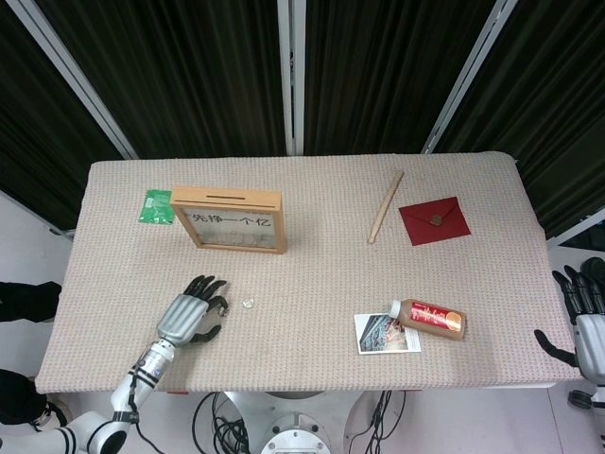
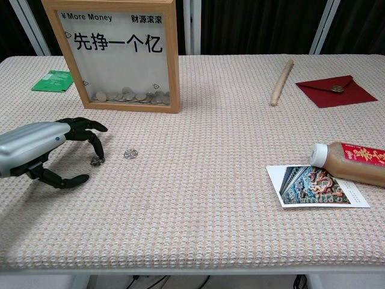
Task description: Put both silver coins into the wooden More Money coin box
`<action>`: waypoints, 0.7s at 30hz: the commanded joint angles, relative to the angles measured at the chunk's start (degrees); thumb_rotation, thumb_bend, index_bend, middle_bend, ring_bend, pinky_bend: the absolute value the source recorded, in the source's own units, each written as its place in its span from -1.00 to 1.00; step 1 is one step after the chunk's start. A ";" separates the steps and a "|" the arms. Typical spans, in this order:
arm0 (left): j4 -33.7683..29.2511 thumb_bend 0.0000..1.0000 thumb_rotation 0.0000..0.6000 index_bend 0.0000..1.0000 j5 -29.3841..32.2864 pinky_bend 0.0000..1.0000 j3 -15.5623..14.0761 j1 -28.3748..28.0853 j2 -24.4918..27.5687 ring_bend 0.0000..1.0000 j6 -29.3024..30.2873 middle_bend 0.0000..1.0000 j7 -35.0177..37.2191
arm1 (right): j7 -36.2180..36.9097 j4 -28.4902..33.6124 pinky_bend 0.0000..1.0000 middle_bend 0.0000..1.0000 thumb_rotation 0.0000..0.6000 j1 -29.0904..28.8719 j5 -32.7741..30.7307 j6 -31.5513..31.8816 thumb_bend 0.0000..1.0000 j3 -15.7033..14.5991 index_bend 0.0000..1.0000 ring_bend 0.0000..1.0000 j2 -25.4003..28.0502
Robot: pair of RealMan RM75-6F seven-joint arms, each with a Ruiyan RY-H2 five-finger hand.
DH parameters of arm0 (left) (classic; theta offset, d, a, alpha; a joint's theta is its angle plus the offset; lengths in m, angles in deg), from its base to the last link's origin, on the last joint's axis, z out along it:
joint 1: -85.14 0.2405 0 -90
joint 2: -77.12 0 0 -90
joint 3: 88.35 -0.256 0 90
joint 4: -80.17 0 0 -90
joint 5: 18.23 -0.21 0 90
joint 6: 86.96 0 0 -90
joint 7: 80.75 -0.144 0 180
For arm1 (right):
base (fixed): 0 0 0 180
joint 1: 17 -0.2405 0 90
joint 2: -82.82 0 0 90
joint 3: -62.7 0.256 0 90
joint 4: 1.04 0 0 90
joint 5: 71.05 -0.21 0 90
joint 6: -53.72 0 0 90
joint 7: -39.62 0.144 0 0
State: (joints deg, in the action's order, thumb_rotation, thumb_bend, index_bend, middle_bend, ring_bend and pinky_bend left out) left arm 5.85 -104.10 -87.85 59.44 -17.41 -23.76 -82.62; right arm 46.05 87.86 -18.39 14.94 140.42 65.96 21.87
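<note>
The wooden More Money coin box (image 1: 228, 219) (image 2: 123, 54) stands upright at the back left, with several coins inside behind its clear front. Two silver coins lie flat on the mat in front of it. One coin (image 2: 95, 161) is under the tips of my left hand (image 2: 54, 147) (image 1: 194, 312), whose curved fingers (image 2: 90, 135) touch it while the thumb lies apart on the mat. The other coin (image 2: 130, 154) (image 1: 248, 303) lies free just to the right. My right hand (image 1: 586, 317) hangs off the table's right edge, fingers spread, holding nothing.
A green packet (image 1: 156, 206) lies left of the box. A wooden stick (image 1: 385, 206) and a red envelope (image 1: 434, 220) are at the back right. A brown bottle (image 1: 430, 319) lies on its side, overlapping a photo card (image 1: 386, 333) at the front right.
</note>
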 commanded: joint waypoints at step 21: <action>2.62 -0.38 1.00 -0.15 0.87 -1.00 0.09 -0.81 -1.44 -1.00 -0.53 -0.83 0.99 | 0.59 -0.33 -1.00 -1.00 1.00 0.02 -0.34 -0.52 -0.65 0.00 -1.00 -1.00 -0.11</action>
State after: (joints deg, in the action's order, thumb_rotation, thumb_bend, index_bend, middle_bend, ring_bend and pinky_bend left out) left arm 8.43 -103.21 -87.75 58.67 -18.82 -24.27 -81.68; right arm 46.64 87.54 -18.37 14.60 139.90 65.96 21.76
